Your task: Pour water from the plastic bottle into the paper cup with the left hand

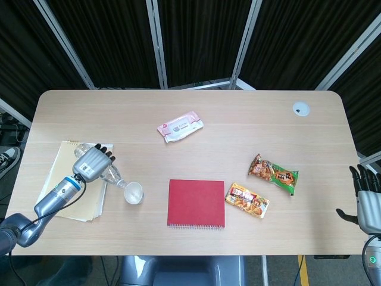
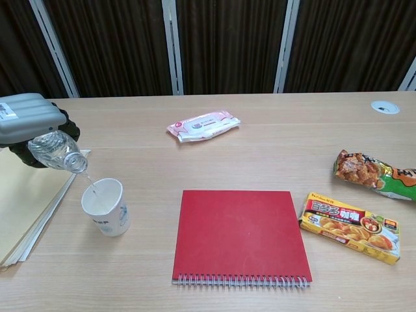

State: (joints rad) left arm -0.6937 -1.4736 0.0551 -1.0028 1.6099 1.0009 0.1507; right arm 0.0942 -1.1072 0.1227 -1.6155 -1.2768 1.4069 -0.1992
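At the table's near left, my left hand (image 2: 27, 123) grips the plastic bottle (image 2: 57, 153), tilted mouth-down above the paper cup (image 2: 106, 207), with a thin stream of water falling into the cup. The cup stands upright just right of a yellow pad (image 1: 76, 190) and left of the red notebook (image 2: 242, 235). My right hand (image 1: 367, 199) hangs off the table's near right edge, fingers spread, holding nothing. A wipes pack (image 2: 203, 125) lies farther back.
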